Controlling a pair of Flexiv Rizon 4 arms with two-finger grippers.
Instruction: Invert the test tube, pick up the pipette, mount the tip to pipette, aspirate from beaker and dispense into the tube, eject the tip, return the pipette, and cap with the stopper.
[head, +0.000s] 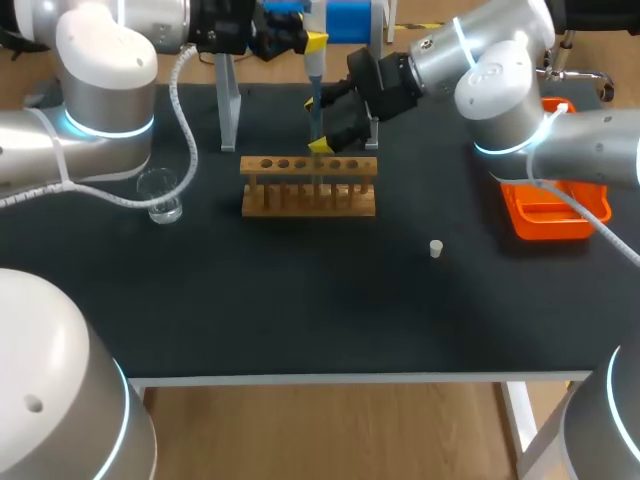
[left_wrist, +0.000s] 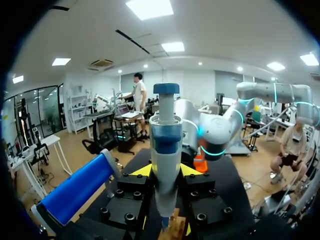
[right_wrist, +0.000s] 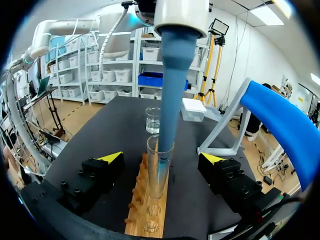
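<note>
Standing well off to our left, the beaker is kept apart from the work. Our left gripper is clamped on the pipette, held upright so its narrow end reaches down into the test tube, which stands in the wooden rack. We judge this the dispensing step. Our right gripper brackets the tube with fingers spread, touching neither side, probably to guard it. Farther right lie the stopper, ready for capping, and an orange tray. The table is matte black.
</note>
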